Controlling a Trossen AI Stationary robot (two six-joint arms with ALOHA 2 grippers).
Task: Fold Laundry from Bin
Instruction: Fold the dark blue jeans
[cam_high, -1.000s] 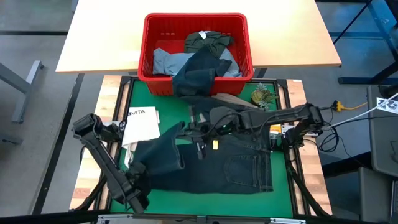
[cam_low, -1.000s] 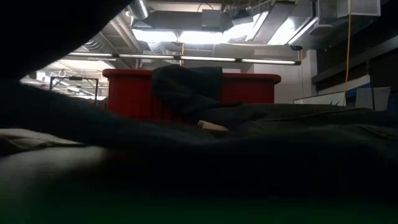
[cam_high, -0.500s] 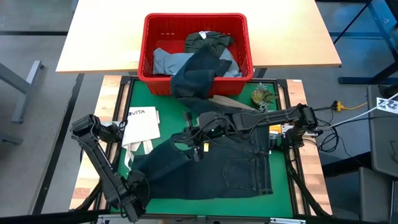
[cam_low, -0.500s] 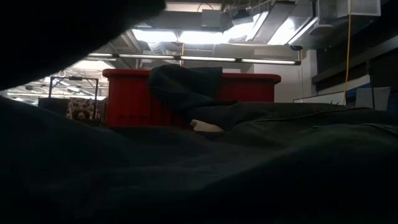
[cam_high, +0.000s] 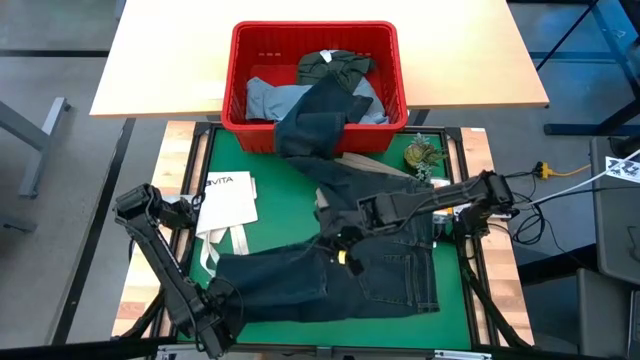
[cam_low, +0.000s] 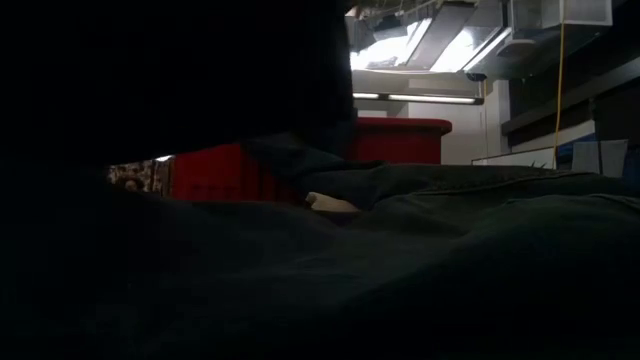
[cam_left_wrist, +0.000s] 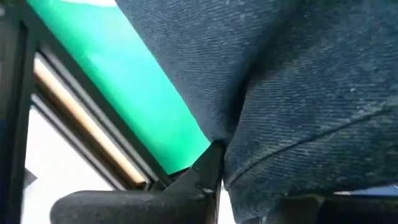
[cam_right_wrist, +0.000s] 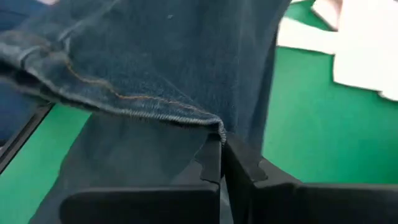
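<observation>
While right gripper (cam_high: 338, 240) pinches hemmed denim edge mid-mat, dark navy jeans (cam_high: 385, 275) lie spread for folding; left gripper (cam_high: 212, 308), 7 o'clock corner, grip unclear.

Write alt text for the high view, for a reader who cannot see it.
Dark navy jeans lie spread on a green mat, the right gripper pinching their middle and the left gripper at a leg end. Behind stands a red bin of laundry; a white tote bag lies left.
</observation>
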